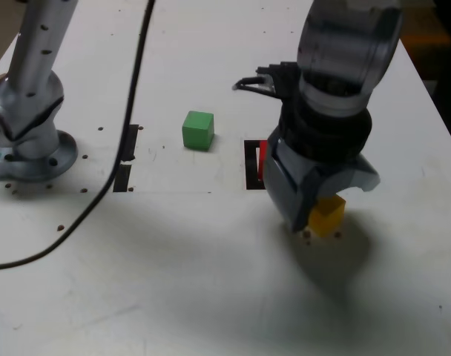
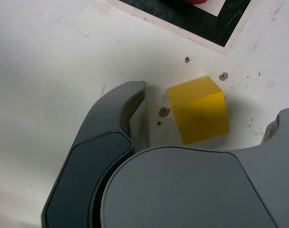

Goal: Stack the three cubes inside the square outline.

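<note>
Your gripper (image 2: 201,114) hangs spread wide around the yellow cube (image 2: 199,110), which sits on the table (image 1: 211,282) mid-surface, just beside the square outline (image 1: 252,165) holding the red cube (image 1: 262,160). One finger (image 2: 135,102) stands on either side, about equally far from the cube. The green cube (image 1: 198,130) sits well apart, toward the far edge.

You are looking at a white tabletop (image 1: 211,282) that is filling nearly the whole exterior view, its surface scuffed and dotted with small screw holes. Light is falling from above, throwing soft grey shadows across it. Beyond the table's far corners, a dim brownish floor (image 1: 433,44) is showing, too dark to read.
</note>
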